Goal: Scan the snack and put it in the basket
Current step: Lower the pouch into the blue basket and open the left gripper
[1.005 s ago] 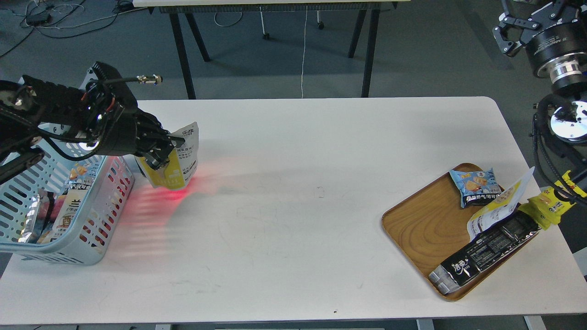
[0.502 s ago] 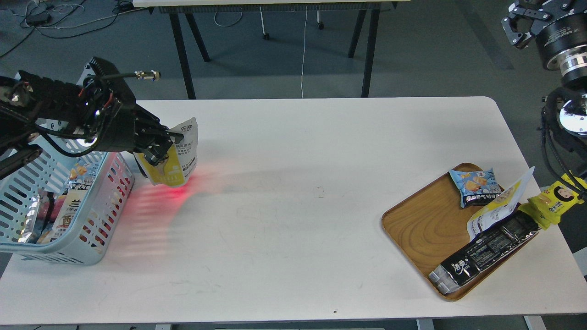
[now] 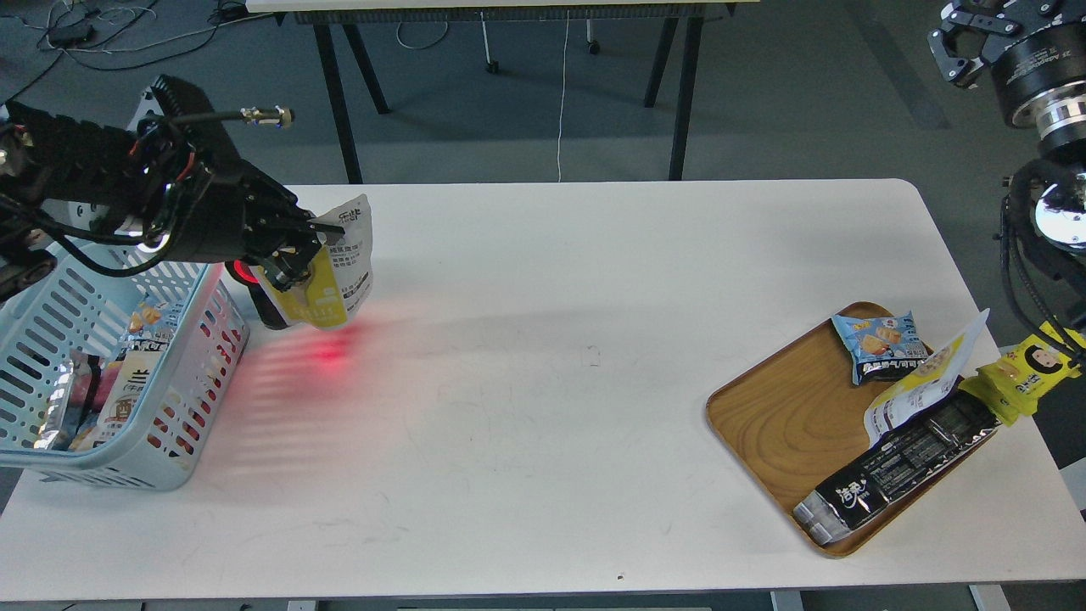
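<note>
Head view, only one I've got. My left pincer [image 3: 293, 255] is clamped on the snack [image 3: 335, 276], one yellow-and-white pouch, held in the air just off the right rim of the basket [image 3: 191, 373], above the counter [image 3: 543, 382]. The pouch hangs tilted, white printed side facing right, yellow panel low. Directly behind it there is a dark object with a red glowing ring [image 3: 246, 273], mostly hidden; red striped light falls on the counter under the pouch and across the basket's slotted wall.

One pale blue basket, at the counter's left edge, partly under my left arm. Packets are inside it; count unclear through the slots.

My right pincer [image 3: 976, 34] is up at the top right corner, well clear of everything, cropped by the frame edge; can't tell how wide the fingers stand.

One brown wooden tray [image 3: 780, 407] on the right side of the counter. Counted there:
- one small blue packet [image 3: 878, 344] at the far end
- one long black packet [image 3: 899, 471] lying diagonally along the right side
- one second yellow-and-white pouch [image 3: 920, 390] leaning across the black packet's upper end
- one yellow packet with a cartoon face [image 3: 1027, 378] off the tray's right rim, at the counter edge
</note>
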Robot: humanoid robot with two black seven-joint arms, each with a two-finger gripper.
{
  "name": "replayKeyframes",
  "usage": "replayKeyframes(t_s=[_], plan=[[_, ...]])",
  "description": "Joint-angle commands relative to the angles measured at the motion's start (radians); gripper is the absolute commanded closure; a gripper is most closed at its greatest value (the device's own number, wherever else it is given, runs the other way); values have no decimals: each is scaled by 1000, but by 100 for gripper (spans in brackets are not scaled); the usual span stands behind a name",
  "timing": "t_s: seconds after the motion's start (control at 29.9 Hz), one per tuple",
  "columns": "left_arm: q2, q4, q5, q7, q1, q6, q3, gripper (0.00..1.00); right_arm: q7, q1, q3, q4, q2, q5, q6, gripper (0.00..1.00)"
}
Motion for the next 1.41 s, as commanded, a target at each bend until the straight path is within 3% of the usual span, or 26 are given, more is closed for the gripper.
replayKeyframes(t_s=[0.0, 0.13, 0.33, 0.6, 0.8, 0.94, 1.14, 1.31, 1.37], plan=[[72, -6, 0, 0, 3, -2, -58, 100, 0, 0, 0, -1, -7, 0, 0, 1], [167, 14, -138, 0, 3, -2, -131, 100, 0, 0, 2, -1, -10, 0, 0, 1], [303, 25, -157, 0, 12, -2, -127, 100, 0, -2, 2, -1, -7, 0, 0, 1], [360, 80, -155, 0, 39, 1, -52, 100, 0, 0, 0, -3, 8, 0, 0, 1], [351, 100, -157, 0, 41, 67, 68, 98, 0, 2, 0, -1, -2, 0, 0, 1], [350, 103, -161, 0, 41, 97, 109, 78, 0, 2, 0, -3, -10, 0, 1, 1], [322, 103, -329, 0, 39, 98, 100, 17, 0, 2, 0, -1, -25, 0, 1, 1], [304, 154, -754, 0, 30, 95, 96, 0, 0, 6, 0, -3, -25, 0, -6, 1], [270, 181, -898, 0, 26, 89, 91, 0, 0, 11, 2, -3, -27, 0, -3, 1]])
